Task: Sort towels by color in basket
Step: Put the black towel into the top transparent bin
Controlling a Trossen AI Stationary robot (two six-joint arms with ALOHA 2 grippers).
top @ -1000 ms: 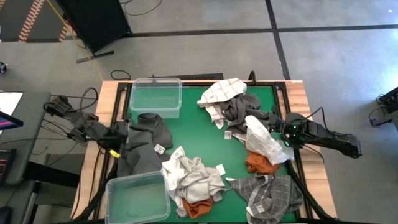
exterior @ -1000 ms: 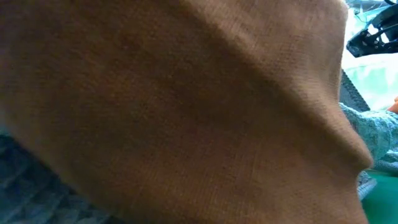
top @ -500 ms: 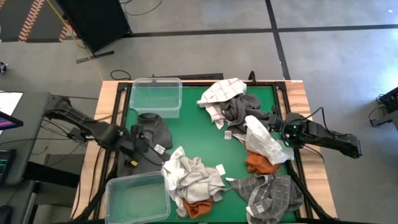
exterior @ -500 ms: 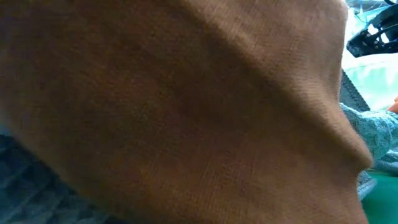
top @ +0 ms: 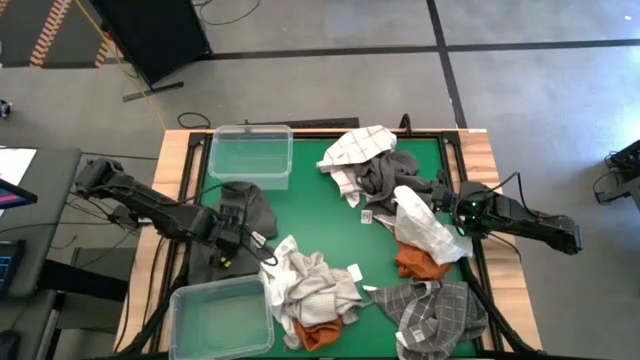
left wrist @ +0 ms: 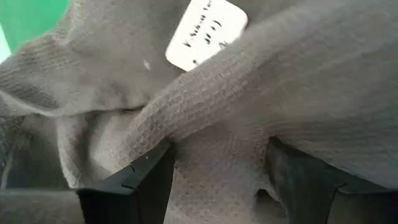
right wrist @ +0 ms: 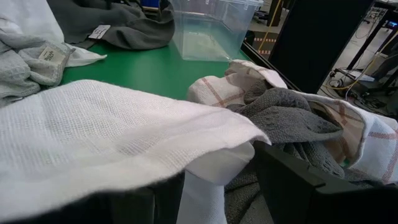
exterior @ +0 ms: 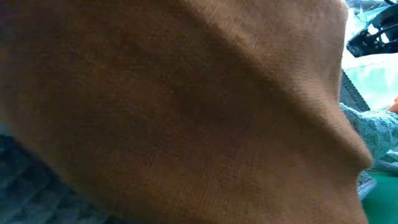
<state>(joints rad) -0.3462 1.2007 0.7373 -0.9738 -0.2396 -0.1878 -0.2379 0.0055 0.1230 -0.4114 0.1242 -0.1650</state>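
- Left gripper point(top: 243, 238): at centre-left of the high view, over the dark grey towel point(top: 245, 207). In the left wrist view its fingers point(left wrist: 134, 186) stand wide apart with a fold of that towel point(left wrist: 249, 93) between them and its white label point(left wrist: 206, 32) beyond the fingertips; whether the cloth is pinched cannot be told.
- Right gripper point(top: 452, 214): at the right of the high view, jaws parted around a white towel point(top: 425, 228). In the right wrist view the white towel point(right wrist: 106, 137) lies across the fingers point(right wrist: 298, 180).
- Table point(top: 335, 215): green mat, mid-frame.
- Upper clear bin point(top: 250, 155): upper left of the mat.
- Lower clear bin point(top: 220, 318): lower left corner.
- Checked towel point(top: 358, 147) and a grey towel point(top: 385, 175): piled at the upper centre.
- Light grey and white towels point(top: 305, 282): heaped at lower centre, with a rust orange towel point(top: 318, 335) beneath.
- Second rust orange towel point(top: 415, 262): lower right, just below the white towel.
- Grey-and-white checked towel point(top: 435, 315): bottom right.
- Low view: filled by brown cloth point(exterior: 174, 112) close to the lens.
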